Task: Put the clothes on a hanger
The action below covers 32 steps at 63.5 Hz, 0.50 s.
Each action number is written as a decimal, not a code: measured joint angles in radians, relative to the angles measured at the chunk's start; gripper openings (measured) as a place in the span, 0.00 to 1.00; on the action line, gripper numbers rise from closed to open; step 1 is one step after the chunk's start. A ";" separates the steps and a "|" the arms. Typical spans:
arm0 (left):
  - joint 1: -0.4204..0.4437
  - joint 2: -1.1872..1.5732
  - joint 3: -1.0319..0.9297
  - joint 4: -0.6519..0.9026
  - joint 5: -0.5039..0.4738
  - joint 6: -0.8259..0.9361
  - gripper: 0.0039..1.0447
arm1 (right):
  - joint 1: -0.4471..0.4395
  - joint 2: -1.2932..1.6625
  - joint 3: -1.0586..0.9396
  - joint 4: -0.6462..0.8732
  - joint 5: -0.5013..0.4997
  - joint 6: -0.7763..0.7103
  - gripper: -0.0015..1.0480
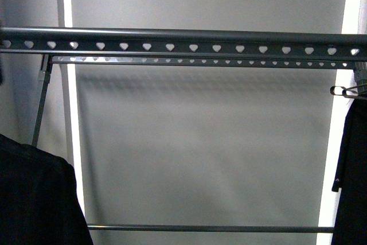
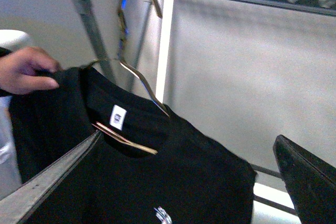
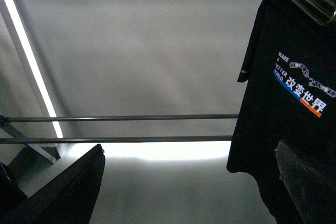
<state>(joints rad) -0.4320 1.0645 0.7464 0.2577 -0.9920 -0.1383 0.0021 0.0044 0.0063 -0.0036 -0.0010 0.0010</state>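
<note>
The left gripper [image 2: 187, 137] and right gripper [image 3: 189, 147] had their fingers wide apart, clamped on nothing. At the left, a hand [image 2: 26, 72] held a black shirt [image 2: 173, 171] on a wire hanger [image 2: 131, 66], hook just under the rail [image 1: 183, 41]. A printed shirt [image 3: 283, 129] hung at the right.
</note>
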 joint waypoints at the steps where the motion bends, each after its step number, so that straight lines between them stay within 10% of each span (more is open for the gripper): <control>1: 0.001 0.036 0.043 -0.052 -0.017 -0.024 0.94 | 0.000 0.000 0.000 0.000 0.000 0.000 0.93; 13: 0.075 0.397 0.447 -0.700 -0.092 -0.553 0.94 | 0.000 0.000 0.000 0.000 0.000 0.000 0.93; 32: 0.206 0.599 0.555 -0.883 -0.024 -0.858 0.94 | 0.000 0.000 0.000 0.000 0.000 0.000 0.93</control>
<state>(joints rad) -0.2264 1.6630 1.3018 -0.6250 -1.0164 -0.9962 0.0025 0.0044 0.0063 -0.0036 -0.0010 0.0010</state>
